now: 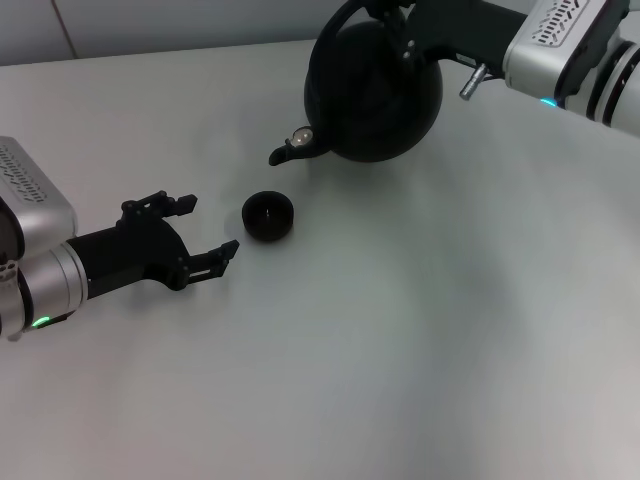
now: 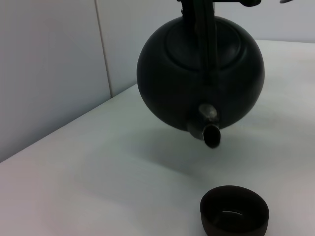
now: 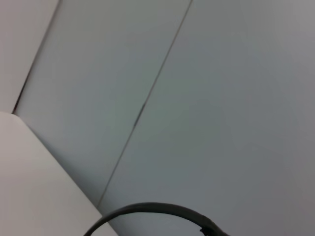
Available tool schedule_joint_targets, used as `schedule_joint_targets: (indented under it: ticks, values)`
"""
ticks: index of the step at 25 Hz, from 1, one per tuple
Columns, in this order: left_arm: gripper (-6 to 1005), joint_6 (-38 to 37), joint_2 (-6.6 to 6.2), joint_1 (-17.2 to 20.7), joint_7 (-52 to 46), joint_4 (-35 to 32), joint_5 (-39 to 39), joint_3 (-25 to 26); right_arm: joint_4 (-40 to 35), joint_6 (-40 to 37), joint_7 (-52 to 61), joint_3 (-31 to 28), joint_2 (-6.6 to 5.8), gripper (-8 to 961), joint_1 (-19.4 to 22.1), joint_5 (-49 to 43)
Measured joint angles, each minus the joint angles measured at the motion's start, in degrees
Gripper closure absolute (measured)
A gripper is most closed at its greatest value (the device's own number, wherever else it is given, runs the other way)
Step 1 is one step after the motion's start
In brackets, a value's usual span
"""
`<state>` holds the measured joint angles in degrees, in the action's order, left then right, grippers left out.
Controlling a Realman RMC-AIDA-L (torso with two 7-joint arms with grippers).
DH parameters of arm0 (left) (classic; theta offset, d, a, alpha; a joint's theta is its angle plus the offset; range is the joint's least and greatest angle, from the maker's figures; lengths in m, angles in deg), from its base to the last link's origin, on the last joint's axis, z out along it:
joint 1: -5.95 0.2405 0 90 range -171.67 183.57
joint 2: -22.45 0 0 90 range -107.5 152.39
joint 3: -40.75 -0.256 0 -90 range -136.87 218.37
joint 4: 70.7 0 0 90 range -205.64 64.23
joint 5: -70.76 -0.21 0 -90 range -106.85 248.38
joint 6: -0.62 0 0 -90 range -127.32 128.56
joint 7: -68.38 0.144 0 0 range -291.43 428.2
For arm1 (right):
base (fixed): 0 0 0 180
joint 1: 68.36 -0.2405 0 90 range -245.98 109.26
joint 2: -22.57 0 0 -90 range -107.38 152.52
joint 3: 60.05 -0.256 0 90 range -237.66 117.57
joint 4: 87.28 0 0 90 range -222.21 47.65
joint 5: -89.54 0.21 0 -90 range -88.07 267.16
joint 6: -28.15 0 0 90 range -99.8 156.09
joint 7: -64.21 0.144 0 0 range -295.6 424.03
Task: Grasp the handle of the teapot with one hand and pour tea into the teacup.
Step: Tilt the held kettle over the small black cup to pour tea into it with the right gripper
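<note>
The round black teapot (image 1: 375, 95) hangs above the table at the back, tilted with its spout (image 1: 290, 150) pointing down and left. My right gripper (image 1: 402, 30) is shut on the arched handle (image 1: 335, 25) at the top of the pot. The small black teacup (image 1: 268, 216) stands on the table in front of and below the spout, a short gap away. My left gripper (image 1: 208, 226) is open and empty, just left of the cup. In the left wrist view the teapot (image 2: 197, 73) floats above its shadow, its spout (image 2: 209, 130) over the cup (image 2: 235, 214). The right wrist view shows only the handle's arc (image 3: 157, 209) of the pot, with the wall and part of the table.
The white table (image 1: 450, 330) stretches wide to the front and right. A pale panelled wall (image 3: 197, 98) stands behind the table's far edge.
</note>
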<state>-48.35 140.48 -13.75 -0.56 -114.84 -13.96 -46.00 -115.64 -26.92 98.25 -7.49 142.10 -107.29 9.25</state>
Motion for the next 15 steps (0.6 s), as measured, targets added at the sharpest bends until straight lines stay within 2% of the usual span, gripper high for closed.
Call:
schedule_joint_targets:
  ticks: [15]
  values:
    - [190,0.03,0.09,-0.04,0.25,0.02,0.00,0.07,-1.63,2.08,-0.10,5.29,0.00,863,-0.01,-0.11]
